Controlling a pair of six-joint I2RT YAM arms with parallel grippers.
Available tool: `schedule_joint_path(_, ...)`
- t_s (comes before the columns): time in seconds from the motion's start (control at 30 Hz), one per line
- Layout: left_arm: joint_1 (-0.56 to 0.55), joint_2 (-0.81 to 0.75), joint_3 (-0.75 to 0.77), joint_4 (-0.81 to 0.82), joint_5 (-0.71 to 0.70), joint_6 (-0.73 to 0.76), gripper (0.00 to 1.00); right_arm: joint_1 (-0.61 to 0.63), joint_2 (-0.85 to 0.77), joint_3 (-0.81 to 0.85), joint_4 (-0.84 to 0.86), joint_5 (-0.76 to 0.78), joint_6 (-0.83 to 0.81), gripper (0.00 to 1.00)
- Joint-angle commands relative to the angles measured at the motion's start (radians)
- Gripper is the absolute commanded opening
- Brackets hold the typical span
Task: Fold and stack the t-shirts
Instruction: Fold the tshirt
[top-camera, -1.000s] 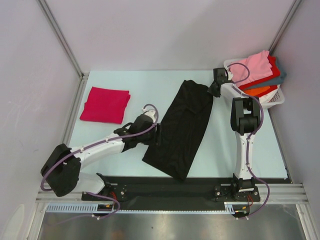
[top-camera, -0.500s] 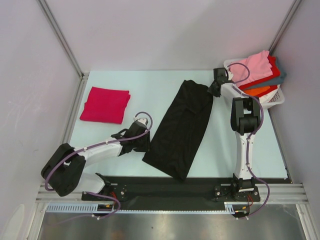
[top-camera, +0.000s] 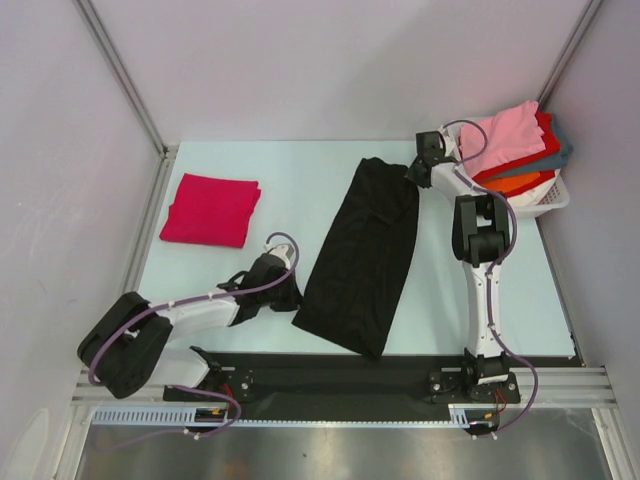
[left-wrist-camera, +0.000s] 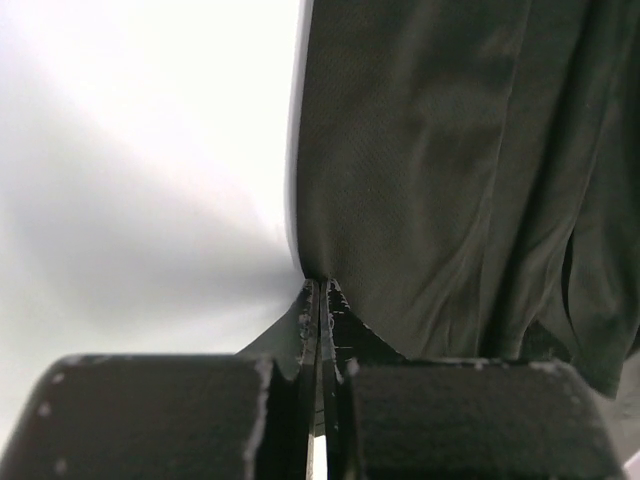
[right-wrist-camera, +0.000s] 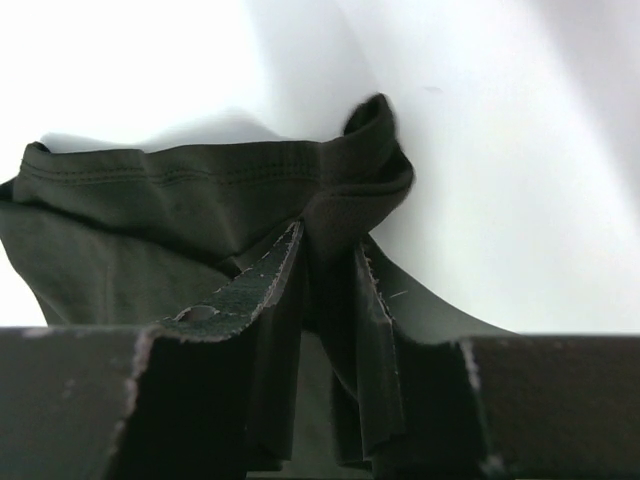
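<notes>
The black shirt (top-camera: 362, 255) lies at the middle of the table (top-camera: 290, 170), already doubled lengthwise into a long band that runs from about 1 o'clock at its far end down to 6 o'clock at its near end, so it sits askew, not square to the arms. At the far end the right claw (right-wrist-camera: 328, 250) is closed on a bunched corner of the hem; its wrist view shows a wad of black cloth pinched between the two fingers and lifted a little off the table. At 7 o'clock of the shirt, the left claw (left-wrist-camera: 320, 285) lies low on the table with its fingers pressed together and only a hairline slit between them. The tips touch the shirt's long left edge, but I cannot tell whether any cloth is caught there. A red shirt (top-camera: 210, 208) lies folded at 10 o'clock on the table, well apart from the black one. At 2 o'clock, just beside the right arm, the basket (top-camera: 555, 195) holds more shirts, a pink one (top-camera: 510, 135) on top. The step in hand looks like straightening the band ahead of its crosswise fold. Next, I judge, the left claw needs a sure pinch on a near corner. Both corners could then be carried end to end, and the packet taken to 10 o'clock onto the red shirt.
</notes>
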Motion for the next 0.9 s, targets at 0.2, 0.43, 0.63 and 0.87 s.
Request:
schedule_joint_path(0.2, -0.014, -0.184, -0.169, 0.016, 0.017, -0.102, 0.00, 0.092, 0.164, 0.265, -0.108, -0.021, -0.008, 0.28)
schedule_joint_path(0.43, -0.047, -0.188, -0.247, 0.152, 0.035, -0.201, 0.00, 0.135, 0.281, 0.484, -0.141, -0.026, -0.002, 0.29)
schedule_joint_path(0.63, -0.046, -0.074, -0.232, 0.276, 0.067, -0.229, 0.00, 0.109, 0.293, 0.496, -0.101, -0.006, 0.011, 0.25)
schedule_joint_path(0.87, -0.052, 0.018, -0.221, 0.395, 0.066, -0.258, 0.00, 0.051, 0.328, 0.518, -0.001, -0.050, 0.020, 0.22)
